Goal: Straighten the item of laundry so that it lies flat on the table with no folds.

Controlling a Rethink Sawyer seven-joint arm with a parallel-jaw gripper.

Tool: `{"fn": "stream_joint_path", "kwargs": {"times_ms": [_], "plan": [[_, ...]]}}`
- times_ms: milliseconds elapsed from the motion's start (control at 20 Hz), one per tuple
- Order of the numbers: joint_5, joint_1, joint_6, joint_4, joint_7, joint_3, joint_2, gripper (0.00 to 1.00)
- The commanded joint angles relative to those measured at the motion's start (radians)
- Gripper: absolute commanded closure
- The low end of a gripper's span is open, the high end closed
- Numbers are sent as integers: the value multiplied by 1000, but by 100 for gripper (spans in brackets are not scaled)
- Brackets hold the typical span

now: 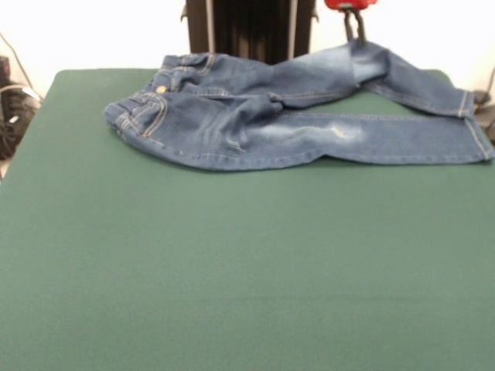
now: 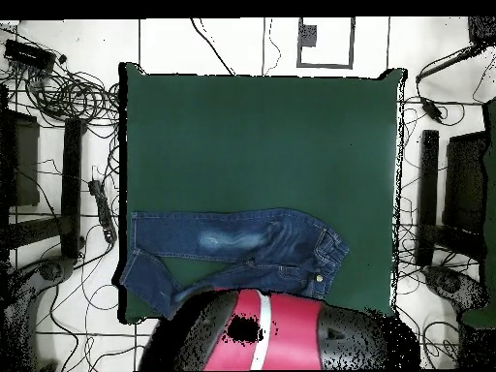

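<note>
The item of laundry [image 1: 255, 124], a small pair of blue jeans, lies along the far side of the green table [image 1: 232, 263], with the waistband [image 1: 147, 104] to the left and both legs running right. The near leg lies flat and straight. The far leg rises in a peak to my gripper [image 1: 355, 37], which comes down from the top edge and is shut on the denim near the knee. In the overhead view the jeans [image 2: 242, 242] lie by the table's [image 2: 262, 145] lower edge. The red and black arm [image 2: 262, 334] hides the gripper and part of the bent leg there.
The leg ends [image 1: 476, 127] reach the table's right edge in the front view. Cables and dark gear [image 1: 11, 108] sit off the left side. The overhead view shows tangled cables [image 2: 68, 92] and stands [image 2: 426, 194] around the table.
</note>
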Motion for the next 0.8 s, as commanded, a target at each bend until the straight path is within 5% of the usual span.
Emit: {"fn": "stream_joint_path", "kwargs": {"times_ms": [50,500,800], "plan": [[167,52,160,-159,80,1,-57,0],[223,50,234,-152,130,18,-92,0],[267,5,457,-45,118,68,-320,0]]}}
